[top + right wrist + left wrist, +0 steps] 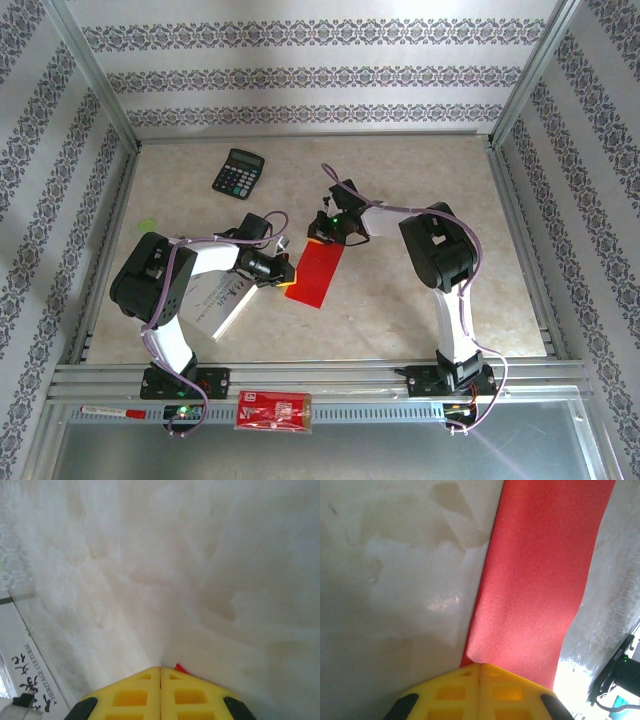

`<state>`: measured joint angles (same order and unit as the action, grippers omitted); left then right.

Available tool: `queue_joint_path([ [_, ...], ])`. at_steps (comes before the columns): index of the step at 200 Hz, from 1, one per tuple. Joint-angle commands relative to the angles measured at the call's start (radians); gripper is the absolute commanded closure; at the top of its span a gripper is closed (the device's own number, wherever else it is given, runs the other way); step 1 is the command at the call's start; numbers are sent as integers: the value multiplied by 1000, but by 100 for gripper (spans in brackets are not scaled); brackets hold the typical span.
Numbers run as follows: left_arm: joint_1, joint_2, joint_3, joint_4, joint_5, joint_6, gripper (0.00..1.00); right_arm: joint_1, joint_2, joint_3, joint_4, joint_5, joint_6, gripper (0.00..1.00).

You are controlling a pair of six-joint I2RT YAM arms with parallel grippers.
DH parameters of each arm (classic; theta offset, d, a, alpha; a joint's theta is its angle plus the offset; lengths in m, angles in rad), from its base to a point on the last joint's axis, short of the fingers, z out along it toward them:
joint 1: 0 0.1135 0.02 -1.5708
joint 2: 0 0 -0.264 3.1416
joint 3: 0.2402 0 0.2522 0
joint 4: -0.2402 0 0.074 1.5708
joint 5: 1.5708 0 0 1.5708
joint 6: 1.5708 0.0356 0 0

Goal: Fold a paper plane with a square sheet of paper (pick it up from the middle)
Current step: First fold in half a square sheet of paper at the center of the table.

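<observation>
The square sheet of paper (318, 275) is bright red and lies on the table folded into a long narrow rectangle. My left gripper (287, 272) is shut at its near-left edge. In the left wrist view the yellow fingertips (480, 665) meet, and the red paper (540, 580) runs out from under them, its edge slightly curled there. My right gripper (322, 236) is shut at the paper's far end. In the right wrist view a small red corner (180, 669) peeks out beside the closed tips (160, 668). Whether either gripper pinches the paper or only rests on it is unclear.
A black calculator (238, 172) lies at the back left. A white printed booklet (222, 300) sits under the left arm, and its edge (30, 680) shows in the right wrist view. A red printed packet (275, 410) rests on the front rail. Metal frame posts border the table.
</observation>
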<state>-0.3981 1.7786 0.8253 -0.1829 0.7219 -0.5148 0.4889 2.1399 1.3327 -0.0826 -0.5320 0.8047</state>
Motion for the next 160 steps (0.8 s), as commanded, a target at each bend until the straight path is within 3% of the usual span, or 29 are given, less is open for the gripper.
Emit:
queue_joint_path([
  [1,-21,96,-71,-207,-238,24,100,-54,53,27,-13,163,-19,94],
  [60,-25,98,-65,-207,-234,28,100,-93,64,97,-66,166,-27,94],
  [98,-27,98,-58,-202,-228,22,100,-119,-24,66,-48,112,-57,94],
  [160,-30,97,-54,-194,-223,10,100,-29,-198,-111,17,63,-52,92],
])
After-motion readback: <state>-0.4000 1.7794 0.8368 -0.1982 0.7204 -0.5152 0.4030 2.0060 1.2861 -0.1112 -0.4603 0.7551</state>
